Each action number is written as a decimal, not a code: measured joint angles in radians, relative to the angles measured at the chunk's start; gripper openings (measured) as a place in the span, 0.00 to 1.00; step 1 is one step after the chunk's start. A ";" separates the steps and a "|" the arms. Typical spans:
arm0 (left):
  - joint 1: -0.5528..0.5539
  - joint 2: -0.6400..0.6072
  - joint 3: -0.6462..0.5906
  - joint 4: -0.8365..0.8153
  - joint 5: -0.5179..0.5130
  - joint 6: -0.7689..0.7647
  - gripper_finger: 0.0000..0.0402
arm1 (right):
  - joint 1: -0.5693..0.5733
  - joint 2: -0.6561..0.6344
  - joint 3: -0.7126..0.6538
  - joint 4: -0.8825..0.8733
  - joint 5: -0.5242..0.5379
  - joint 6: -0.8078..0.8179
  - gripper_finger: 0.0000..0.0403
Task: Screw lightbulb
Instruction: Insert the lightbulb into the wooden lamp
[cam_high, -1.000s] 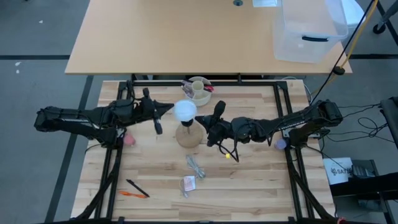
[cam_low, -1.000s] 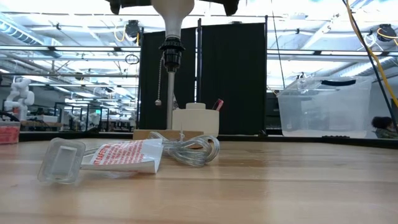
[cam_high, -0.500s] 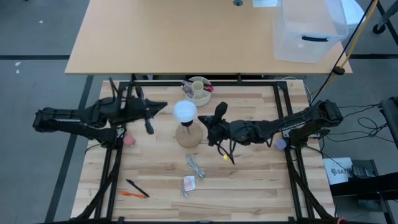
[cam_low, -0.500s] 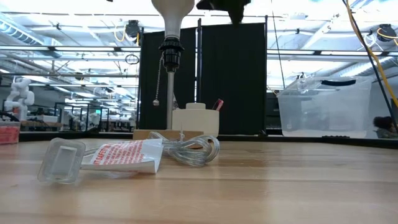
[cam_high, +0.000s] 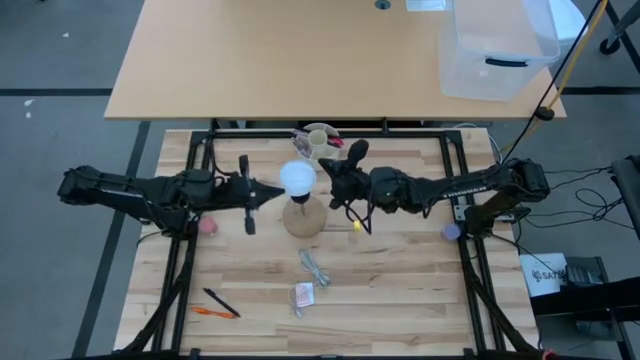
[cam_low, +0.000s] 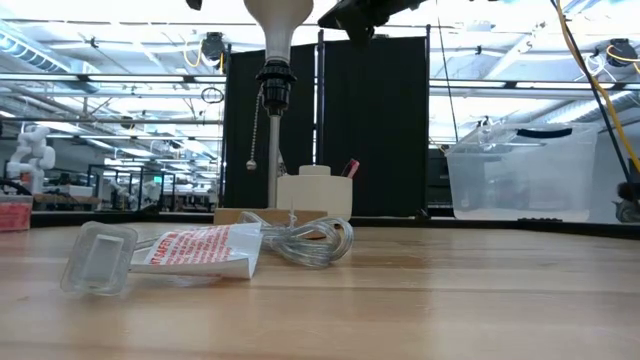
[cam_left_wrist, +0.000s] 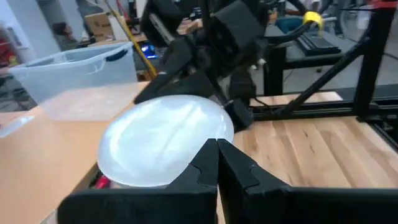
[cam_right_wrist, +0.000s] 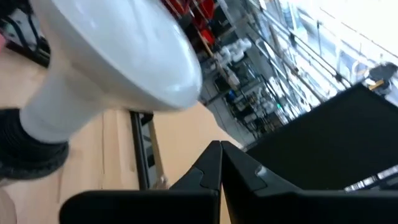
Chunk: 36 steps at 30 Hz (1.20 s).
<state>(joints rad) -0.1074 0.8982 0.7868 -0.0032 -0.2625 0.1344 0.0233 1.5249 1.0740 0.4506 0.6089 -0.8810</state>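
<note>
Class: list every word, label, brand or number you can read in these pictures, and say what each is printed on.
None can be read for certain.
Red lettering on the white packet: too blurred to read.
Pale lettering on the right arm: too small to read.
Lightbulb: no marking visible.

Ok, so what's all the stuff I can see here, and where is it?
lightbulb: one, white, sitting in the black socket on top of the lamp base, middle of the table
lamp base: one, tan wood cone, under the bulb
cup: one, cream, holding pens, far edge of the table behind the bulb
coiled cord: one, clear, lying in front of the base
packet: one, clear plastic with a red and white card, near the front
pens: one black, one orange, loose on the front left of the table
plastic bin: one, clear, on the desk beyond the table
left gripper: one, dark, jaws shut, beside the bulb's left
right gripper: one, dark, jaws shut, beside the bulb's right
</note>
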 joint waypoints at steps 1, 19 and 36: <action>0.000 0.000 0.000 -0.003 -0.013 -0.002 0.00 | -0.004 0.000 0.000 0.001 -0.018 -0.004 0.00; 0.035 -0.002 0.001 -0.080 -0.092 -0.026 0.00 | 0.039 -0.004 0.000 -0.021 -0.065 -0.047 0.00; 0.176 -0.004 0.000 -0.116 -0.099 -0.029 0.00 | 0.159 0.000 -0.001 -0.080 -0.066 -0.020 0.00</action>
<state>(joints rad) 0.0684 0.8941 0.7872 -0.1197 -0.3612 0.1050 0.1823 1.5249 1.0729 0.3709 0.5434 -0.9006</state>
